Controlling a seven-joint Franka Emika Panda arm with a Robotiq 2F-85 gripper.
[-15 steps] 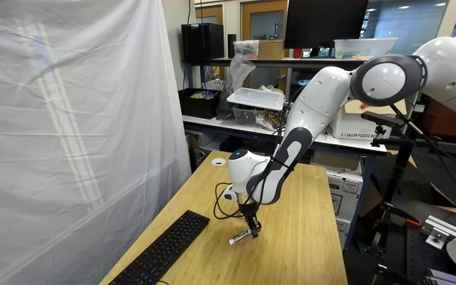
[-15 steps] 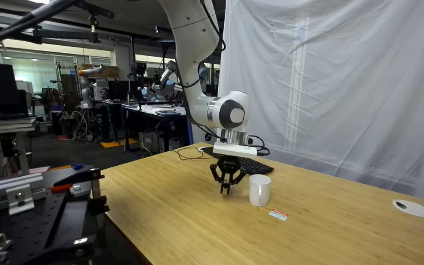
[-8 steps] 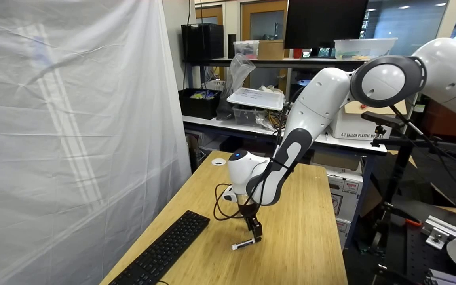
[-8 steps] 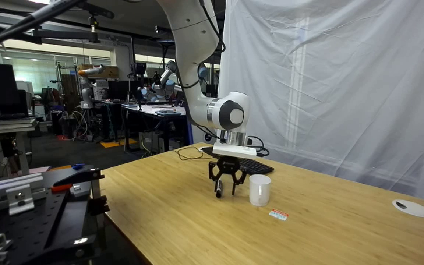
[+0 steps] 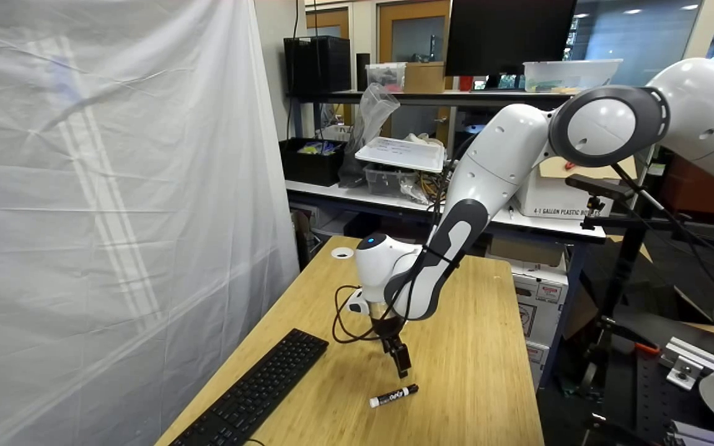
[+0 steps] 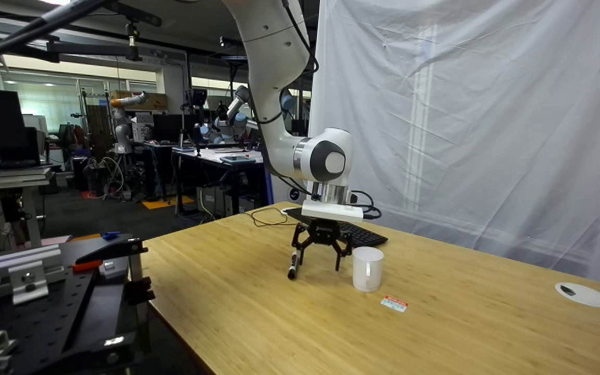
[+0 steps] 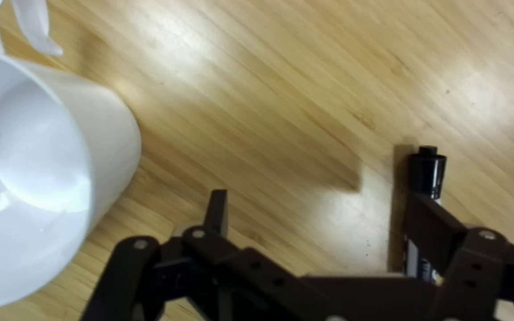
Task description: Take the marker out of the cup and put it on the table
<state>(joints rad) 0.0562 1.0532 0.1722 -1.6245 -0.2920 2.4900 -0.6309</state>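
Observation:
The marker, white-bodied with a black cap, lies on the wooden table. My gripper stands open just above the tabletop, its fingers spread wide and nothing held between them. In the wrist view the marker runs beneath the right-hand finger, which covers part of it; whether they touch I cannot tell. The white cup stands upright on the other side of the gripper. Seen from the wrist, the inside of the cup holds nothing visible.
A black keyboard lies along the table's curtain side. Close to the cup is a red and white label. A round white disc sits farther along the tabletop. A white curtain hangs behind the table.
A second ago the gripper was shut on the tilted marker. Its fingers have since spread apart, and the marker has come down flat onto the table. The cup has stayed put.

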